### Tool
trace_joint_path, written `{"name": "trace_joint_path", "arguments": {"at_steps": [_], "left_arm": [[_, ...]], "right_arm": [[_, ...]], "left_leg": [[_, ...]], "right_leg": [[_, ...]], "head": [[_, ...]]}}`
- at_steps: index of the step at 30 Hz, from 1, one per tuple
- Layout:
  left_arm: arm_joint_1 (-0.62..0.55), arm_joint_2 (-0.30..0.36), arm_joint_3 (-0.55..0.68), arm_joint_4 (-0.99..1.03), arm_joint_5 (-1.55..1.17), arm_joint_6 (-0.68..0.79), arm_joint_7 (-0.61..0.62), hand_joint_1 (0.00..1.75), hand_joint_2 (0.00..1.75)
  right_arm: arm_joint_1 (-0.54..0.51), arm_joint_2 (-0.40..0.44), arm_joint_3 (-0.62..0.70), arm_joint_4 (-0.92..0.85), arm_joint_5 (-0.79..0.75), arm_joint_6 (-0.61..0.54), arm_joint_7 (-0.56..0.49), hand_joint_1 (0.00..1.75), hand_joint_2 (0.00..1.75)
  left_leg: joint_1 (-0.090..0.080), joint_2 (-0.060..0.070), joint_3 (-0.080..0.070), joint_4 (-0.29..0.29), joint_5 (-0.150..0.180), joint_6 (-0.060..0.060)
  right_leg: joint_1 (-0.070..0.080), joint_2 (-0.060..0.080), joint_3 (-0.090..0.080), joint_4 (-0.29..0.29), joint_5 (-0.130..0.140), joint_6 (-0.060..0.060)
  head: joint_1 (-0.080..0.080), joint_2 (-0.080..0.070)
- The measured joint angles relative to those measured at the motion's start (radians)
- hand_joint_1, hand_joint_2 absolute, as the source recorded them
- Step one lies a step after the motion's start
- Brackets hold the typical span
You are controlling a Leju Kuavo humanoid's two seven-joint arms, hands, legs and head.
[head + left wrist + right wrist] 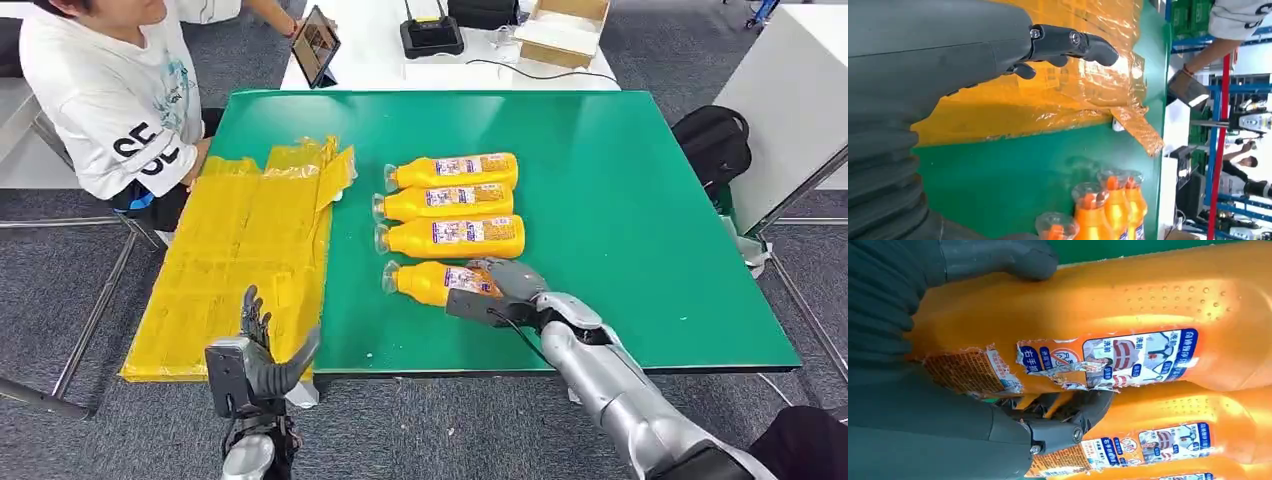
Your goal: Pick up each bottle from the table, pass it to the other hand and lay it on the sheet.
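Gripping the nearest bottle [432, 282], the right robot hand [500, 290] lay across it on the green worktop [620, 220].

Its fingers [1068, 427] and thumb wrapped around the labelled body of that orange bottle, which lay on its side with its clear cap toward the yellow sheet [240, 260]. Three more bottles [450, 204] lay side by side in a row just beyond it, the closest one just beside it. The crinkled sheet covered the worktop's left part and overhung its front edge. The left robot hand [262, 355] hovered at that front edge, fingers spread and holding nothing. Grey carpet [60, 290] lay around the worktop; a seated person in a white shirt [110, 100] was at its far left corner, and a white table [380, 60] behind carried a tablet [316, 45] and a cardboard box [560, 30].
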Motion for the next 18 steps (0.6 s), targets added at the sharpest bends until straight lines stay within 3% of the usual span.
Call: {"name": "trace_joint_path", "arguments": {"at_steps": [18], "left_arm": [[-0.016, 0.0, 0.01, 0.012, 0.019, 0.0, -0.003, 0.0, 1.75]], "right_arm": [[-0.036, -0.006, 0.032, 0.042, -0.037, 0.031, -0.006, 1.75, 1.75]], "left_leg": [[0.0, 0.0, 0.002, 0.0, 0.0, 0.0]], "right_leg": [[0.0, 0.0, 0.002, 0.0, 0.0, 0.0]], "head": [[0.0, 0.0]]}}
